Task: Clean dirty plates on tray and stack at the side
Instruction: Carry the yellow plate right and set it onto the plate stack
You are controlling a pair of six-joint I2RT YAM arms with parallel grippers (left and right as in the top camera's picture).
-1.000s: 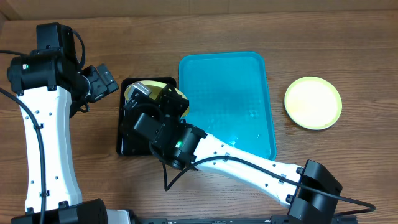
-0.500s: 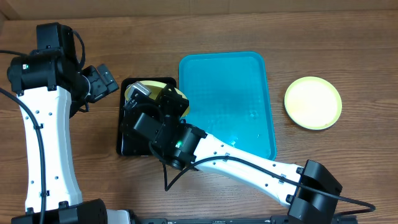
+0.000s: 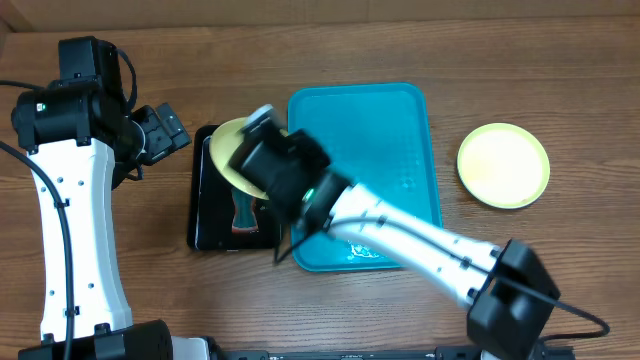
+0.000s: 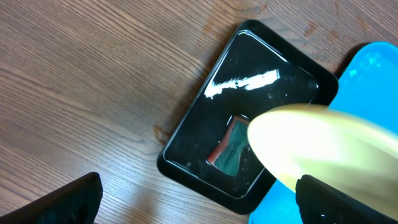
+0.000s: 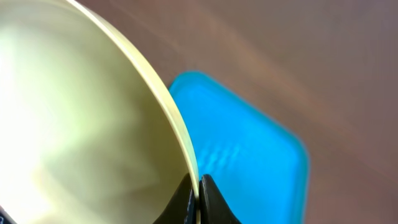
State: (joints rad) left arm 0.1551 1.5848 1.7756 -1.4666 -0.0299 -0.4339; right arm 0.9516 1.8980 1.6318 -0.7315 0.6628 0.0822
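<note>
The right end effector [image 5: 198, 194] is clenched on a yellow-green plate [image 3: 226, 152] by its rim above the black tray [image 3: 205, 218], the left end effector [image 3: 168, 132] released; next, I'd say, carry it right onto the lone plate [image 3: 503, 165].

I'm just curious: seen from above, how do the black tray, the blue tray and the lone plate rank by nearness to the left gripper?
1. Black tray, just beside the left gripper.
2. Blue tray, mid-table.
3. Lone plate, far right.
</note>
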